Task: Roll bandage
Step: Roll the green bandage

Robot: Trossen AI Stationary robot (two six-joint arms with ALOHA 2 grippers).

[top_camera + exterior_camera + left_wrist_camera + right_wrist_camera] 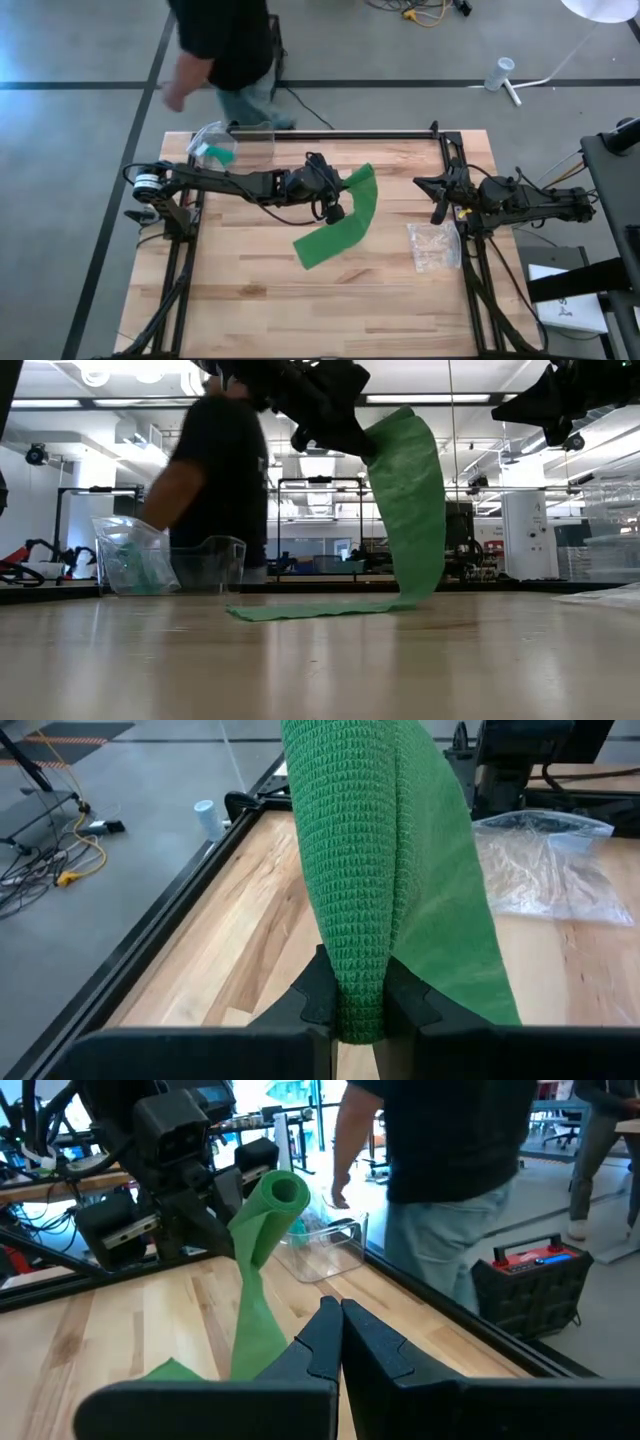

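A green bandage (345, 225) is stretched out as a long strip. My left gripper (360, 1012) is shut on one end of it above the middle of the table. From there the strip arches up and over (410, 430) and hangs down. Its lower end (300, 611) lies flat on the wood. My right gripper (341, 1325) is shut on nothing. It waits folded back at the table's right side (437, 203), clear of the bandage. My left gripper pinches the bandage's upper end (360, 990) between its two fingers, where the strip is gathered narrow. The fingers come from the table's left, slanting a little down. The held end is lifted clear, the strip loops over and hangs slack, and its far end (318, 250) rests on the table.
A clear plastic bag (433, 246) lies at the right, near the right arm. At the far left stand a clear container (252, 140) and a bag with green contents (214, 149). A person (225, 45) stands at the table's far edge, one hand out.
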